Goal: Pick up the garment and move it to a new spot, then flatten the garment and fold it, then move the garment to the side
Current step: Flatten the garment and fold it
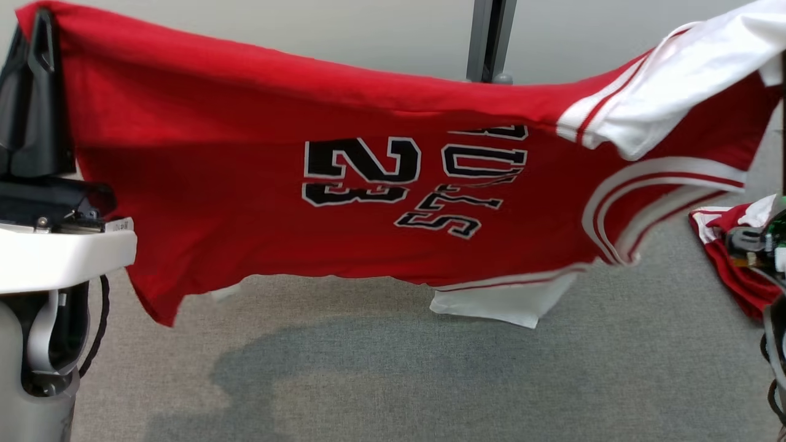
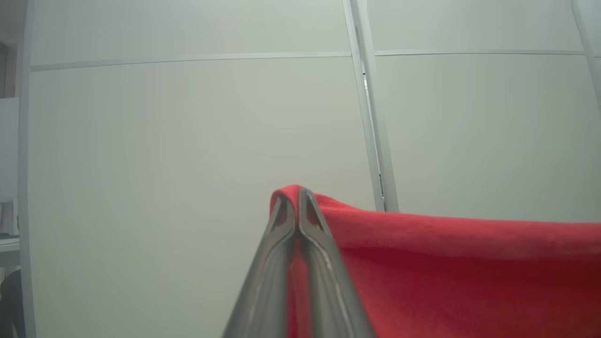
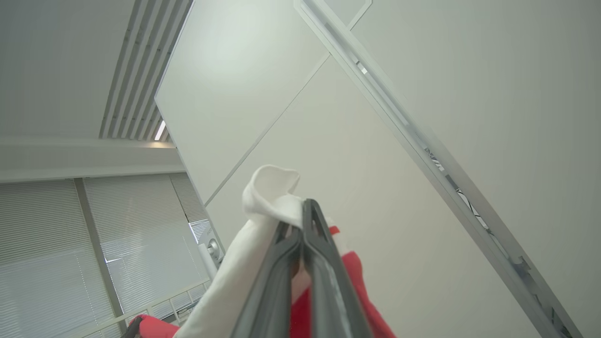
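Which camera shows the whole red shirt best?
The head view: the red shirt hangs spread wide, its number 23 plain to read. The left wrist view has a red edge pinched in the left pincer; the right wrist view a white part in the right pincer.

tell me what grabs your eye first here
A big red jersey with a black 23 hangs stretched across the head view above grey carpet. The left gripper pinches a red corner, the right gripper a white sleeve, jaws shut.
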### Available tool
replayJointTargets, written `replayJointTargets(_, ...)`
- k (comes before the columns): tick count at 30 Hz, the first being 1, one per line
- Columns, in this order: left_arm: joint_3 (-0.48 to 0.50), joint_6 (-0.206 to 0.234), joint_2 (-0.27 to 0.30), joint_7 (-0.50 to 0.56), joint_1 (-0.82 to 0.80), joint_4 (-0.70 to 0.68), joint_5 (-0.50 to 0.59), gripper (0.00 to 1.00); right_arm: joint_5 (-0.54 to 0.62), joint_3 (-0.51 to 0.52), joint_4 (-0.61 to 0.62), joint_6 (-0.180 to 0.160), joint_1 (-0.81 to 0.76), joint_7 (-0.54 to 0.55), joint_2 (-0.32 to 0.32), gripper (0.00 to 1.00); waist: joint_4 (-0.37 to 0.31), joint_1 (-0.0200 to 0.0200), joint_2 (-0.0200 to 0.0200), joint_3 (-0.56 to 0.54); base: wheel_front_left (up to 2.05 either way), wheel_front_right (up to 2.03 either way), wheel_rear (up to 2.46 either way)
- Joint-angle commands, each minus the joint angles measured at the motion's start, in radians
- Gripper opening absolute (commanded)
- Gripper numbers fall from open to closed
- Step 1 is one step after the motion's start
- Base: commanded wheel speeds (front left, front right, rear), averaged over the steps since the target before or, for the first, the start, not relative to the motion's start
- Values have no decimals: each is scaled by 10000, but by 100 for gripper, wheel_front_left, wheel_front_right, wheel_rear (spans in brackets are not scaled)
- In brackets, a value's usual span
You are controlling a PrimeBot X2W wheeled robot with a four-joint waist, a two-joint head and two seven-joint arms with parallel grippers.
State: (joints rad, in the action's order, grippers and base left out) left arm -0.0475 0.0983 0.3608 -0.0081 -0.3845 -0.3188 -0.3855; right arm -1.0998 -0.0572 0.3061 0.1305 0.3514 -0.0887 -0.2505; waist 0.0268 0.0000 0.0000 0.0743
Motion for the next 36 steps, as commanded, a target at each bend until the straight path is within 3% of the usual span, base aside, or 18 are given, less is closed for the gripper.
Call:
replayJointTargets(1,24,87,37,76,-179,-176,92,0,-78,112,114,5,82,18,40,0,-8,0,0,-92,0,0,0)
replayJointTargets(9,1,256,110,331,-379,-725,145,0,-70,374,332,5,111,173,340,0,-54,0,0,-11,0,0,0)
replayJointTargets(14,-218,-136,164,450,-985,-90,-158,0,190,307,-303,5,1020,380,441,0,-66,0,0,464,0,0,0)
replayJointTargets(24,-897,-1650,-112,-162,-5683,4983,-689,0,1304,-662,-5037,5,6414,-197,474,0,32,0,0,2010,0,0,0)
replayJointTargets(29,-1204,-1988,-270,-984,-7913,7739,-552,0,1674,-1282,-7545,5,8820,-1135,617,0,-42,0,0,2448,0,0,0)
replayJointTargets(36,-1423,-2189,-440,-1444,-9272,10409,-822,0,1860,-2282,-9945,5,10208,-1538,709,0,-231,0,0,2800,0,0,0)
